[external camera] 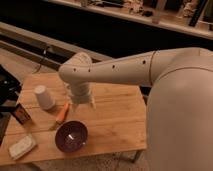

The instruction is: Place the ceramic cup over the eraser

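The white ceramic cup (44,97) stands upside down on the left part of the wooden table (115,120). The dark eraser (21,114) with its orange-red edge lies at the table's left edge, in front of and to the left of the cup. My gripper (83,104) hangs over the table's middle, pointing down, to the right of the cup and apart from it. It holds nothing that I can see.
An orange carrot-like piece (62,113) lies just left of the gripper. A dark purple bowl (71,136) sits near the front edge. A pale whitish block (22,146) lies at the front left corner. My arm's large white body fills the right side.
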{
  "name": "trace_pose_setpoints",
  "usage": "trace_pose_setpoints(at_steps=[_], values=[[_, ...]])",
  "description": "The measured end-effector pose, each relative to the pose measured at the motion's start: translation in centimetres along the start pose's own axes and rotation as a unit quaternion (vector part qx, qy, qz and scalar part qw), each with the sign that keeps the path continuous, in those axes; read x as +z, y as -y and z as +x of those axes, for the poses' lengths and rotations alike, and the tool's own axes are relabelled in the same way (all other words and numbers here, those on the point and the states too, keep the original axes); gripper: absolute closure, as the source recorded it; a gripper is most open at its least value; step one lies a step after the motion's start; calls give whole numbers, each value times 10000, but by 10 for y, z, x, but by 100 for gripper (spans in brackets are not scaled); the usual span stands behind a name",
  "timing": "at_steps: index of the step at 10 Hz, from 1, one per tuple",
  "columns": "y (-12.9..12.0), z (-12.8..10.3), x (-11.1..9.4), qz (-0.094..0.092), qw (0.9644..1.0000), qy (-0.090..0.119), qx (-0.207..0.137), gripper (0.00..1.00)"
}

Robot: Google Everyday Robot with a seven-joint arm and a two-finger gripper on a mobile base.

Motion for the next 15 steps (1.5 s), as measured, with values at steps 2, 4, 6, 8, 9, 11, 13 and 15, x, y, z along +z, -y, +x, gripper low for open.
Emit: trace_pose_setpoints(at_steps=[2,4,6,8,9,11,13,15], values=[[0,0,0,-1,10000,1,0,35],[0,0,0,0,10000,1,0,35],[0,0,-1,-1,10000,9,-1,35],[0,0,-1,-2,10000,12,1,35],[0,0,-1,-2,10000,12,-1,35],[0,0,-1,-2,10000,12,-2,35],[-2,-2,-3,6,10000,26,-71,35],[-28,-12,-9,82,9980,139,-608,35]])
